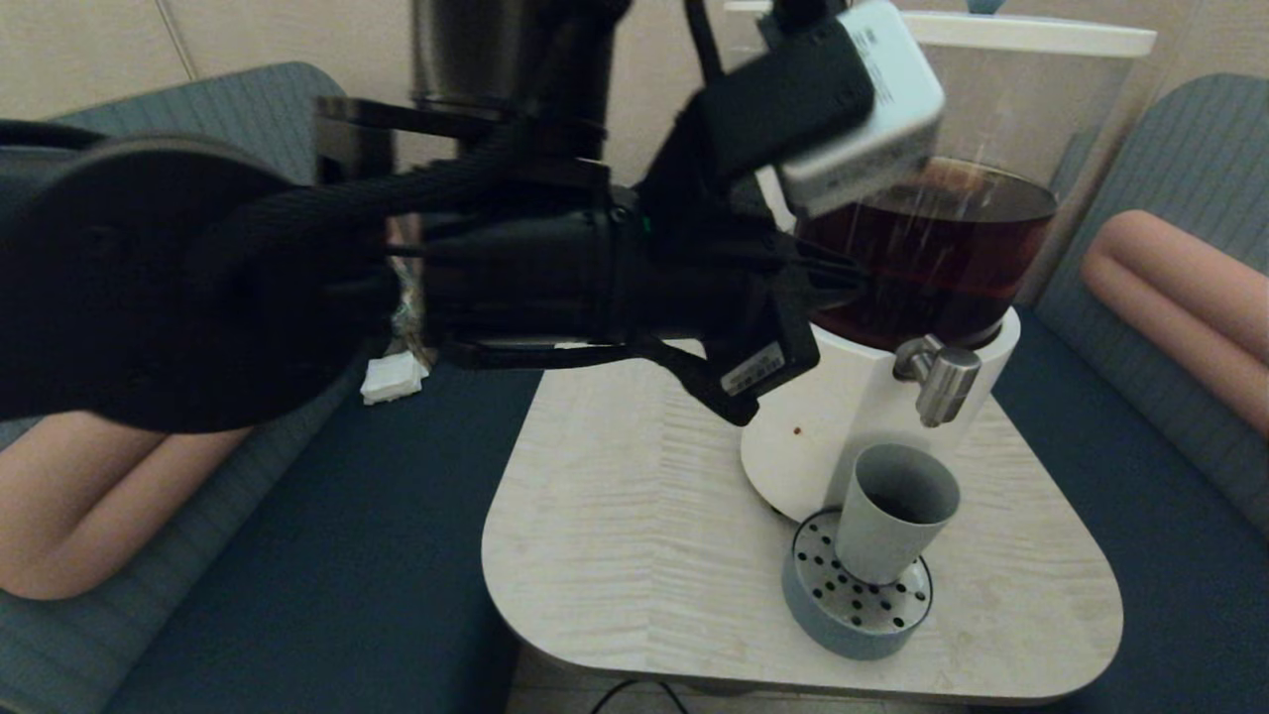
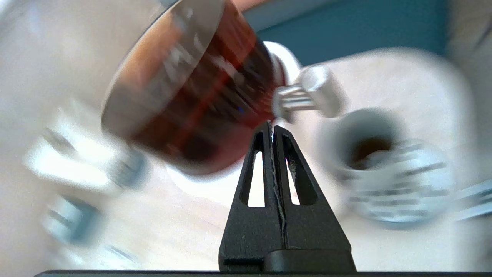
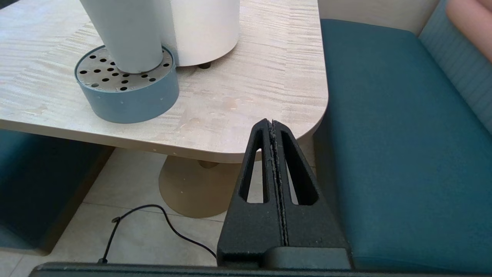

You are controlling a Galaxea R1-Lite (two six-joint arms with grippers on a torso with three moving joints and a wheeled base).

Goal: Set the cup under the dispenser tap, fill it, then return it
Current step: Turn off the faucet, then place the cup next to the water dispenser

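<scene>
The grey-blue cup (image 1: 892, 511) stands upright on a round perforated drip tray (image 1: 858, 605), right under the brushed-steel dispenser tap (image 1: 942, 377). The tap belongs to the white-based dispenser (image 1: 932, 258) holding dark brown liquid. In the left wrist view, dark liquid shows inside the cup (image 2: 369, 150). My left gripper (image 2: 272, 125) is shut and empty, raised beside the dispenser, its tips close to the tap (image 2: 307, 96) without touching it. My right gripper (image 3: 272, 123) is shut and empty, parked low off the table's near right corner, with the cup (image 3: 127, 34) ahead of it.
The pale wood table (image 1: 644, 526) has rounded corners and a pedestal foot (image 3: 192, 184). Dark blue benches (image 1: 347, 555) with pink cushions (image 1: 1180, 297) flank it. A white object (image 1: 395, 377) lies on the left bench. A black cable (image 3: 153, 215) runs across the floor.
</scene>
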